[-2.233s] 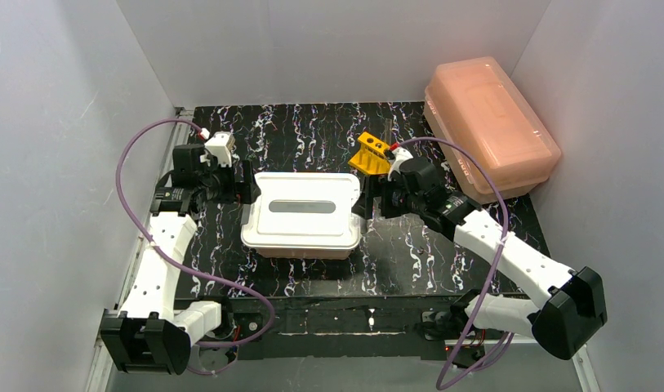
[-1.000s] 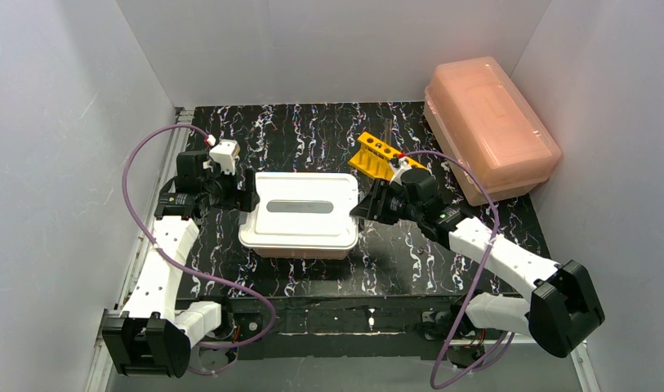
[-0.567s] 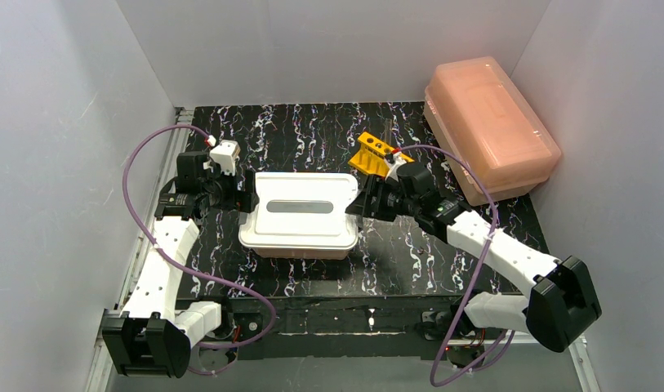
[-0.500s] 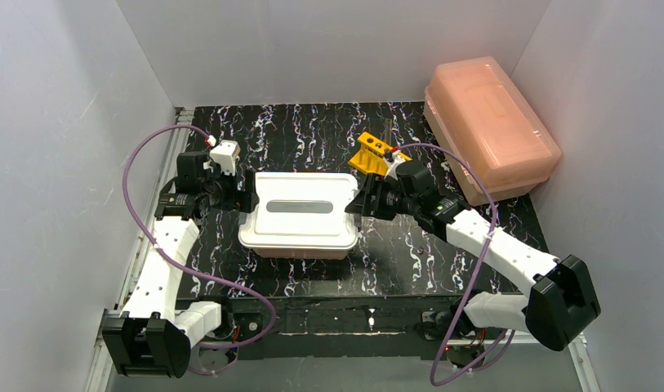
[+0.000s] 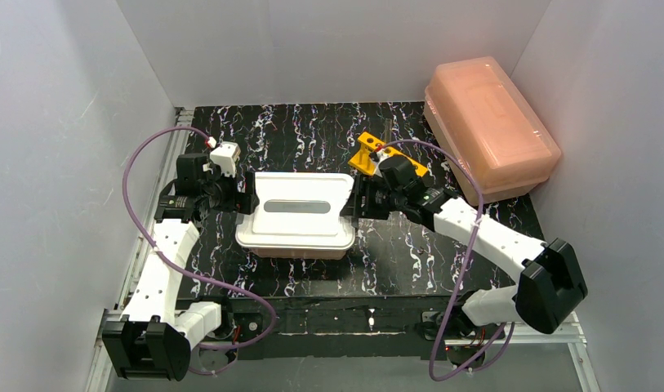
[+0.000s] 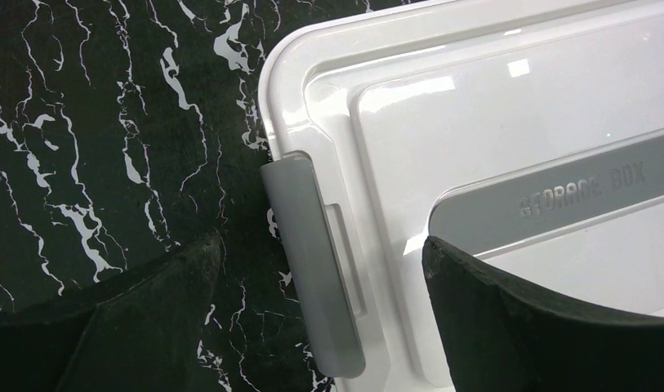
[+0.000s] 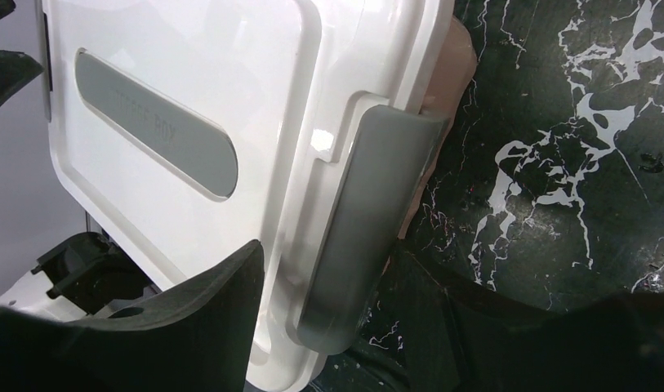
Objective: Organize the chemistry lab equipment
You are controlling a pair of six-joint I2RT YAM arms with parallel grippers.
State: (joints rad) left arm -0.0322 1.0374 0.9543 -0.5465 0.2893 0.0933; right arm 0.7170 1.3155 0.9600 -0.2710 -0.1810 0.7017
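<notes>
On the left side of the black marbled counter, the left pincer is levelled at the left end of a white lid that covers a pink tub. Its wrist view shows the left pincer with jaws spread wide, astride the left grey latch and touching neither the latch nor the lid. At centre, the lid carries a grey label strip and sits slightly askew on the tub, and its right end looks a little raised. At that right end the right pincer faces the box; its wrist view shows the right pincer with jaws apart, one over the lid and one outboard, and the right grey latch swung outward between them. White lid shows between the inner jaw and the latch; contact on the outer side cannot be judged. Behind the right wrist, the yellow six-hole tube rack stands on the counter, partly hidden by the arm. At far right, a second pink tub rests closed against the wall, well apart from the rack
</notes>
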